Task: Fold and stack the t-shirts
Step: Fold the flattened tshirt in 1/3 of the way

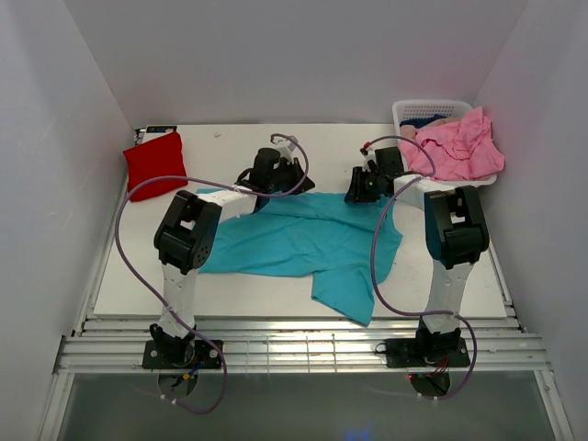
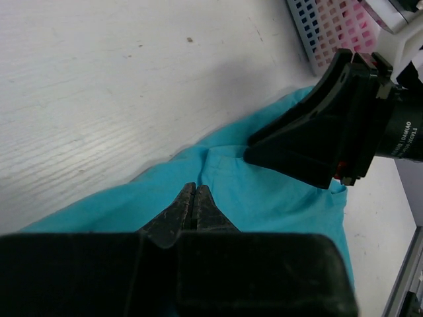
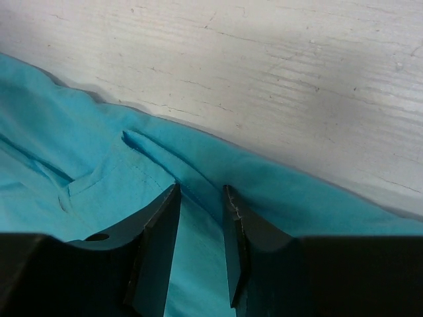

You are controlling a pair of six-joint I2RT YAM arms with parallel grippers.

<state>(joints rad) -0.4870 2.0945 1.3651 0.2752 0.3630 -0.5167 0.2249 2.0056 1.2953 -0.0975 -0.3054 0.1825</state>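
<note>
- The teal t-shirt [image 1: 303, 243] lies spread and rumpled across the middle of the white desk [image 1: 220, 138]. Its far edge runs between the two pincers, and one flap reaches down toward the desk's near edge.
- The left pincer [image 2: 195, 198] is closed tight, its tips pressed together in the air above the teal cloth near the far edge. The fabric lies on the desk below the tips, not nipped.
- The right pincer [image 3: 201, 198] stands partly open with both fingers [image 3: 162, 224] down on the teal cloth. They straddle a raised seam just inside the same far edge and grip nothing.
- The two pincers are near each other along that edge, with a short stretch of shirt between them.
- Beyond the far edge there is bare white desk up to the back wall.
- The red t-shirt [image 1: 154, 163] lies folded at the far left corner, apart from the teal one, with a strip of bare desk between them.
- The pink t-shirts [image 1: 459, 145] are heaped in the white basket [image 1: 432, 108] at the far right corner. They spill over its near rim, close to the right arm.
- White walls close in the left, right and back sides, and the desk's left and near margins show bare surface.
</note>
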